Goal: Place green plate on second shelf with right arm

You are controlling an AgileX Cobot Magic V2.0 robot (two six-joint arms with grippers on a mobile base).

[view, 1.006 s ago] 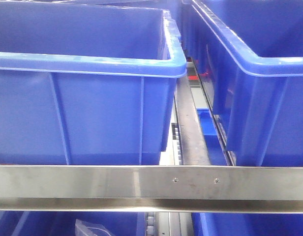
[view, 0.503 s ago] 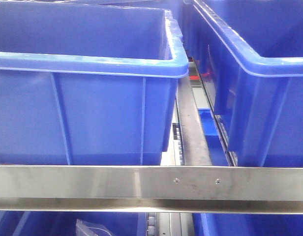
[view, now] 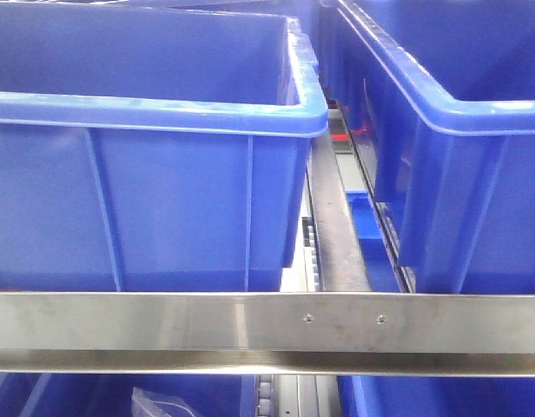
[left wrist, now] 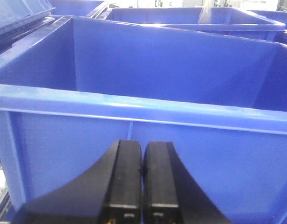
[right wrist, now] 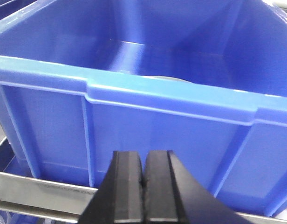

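The green plate does not show clearly in any view. In the right wrist view a thin pale arc peeks over the near rim, inside the blue bin; I cannot tell if it is the plate. My right gripper is shut and empty, low in front of that bin's near wall. My left gripper is shut and empty, in front of another blue bin's near wall. Neither gripper shows in the front view.
In the front view a steel shelf rail runs across, with a large blue bin at left and another at right behind it. A roller track lies between them. More blue bins and a clear bag sit on the level below.
The front view wobbles by a few pixels; nothing else has visibly moved.
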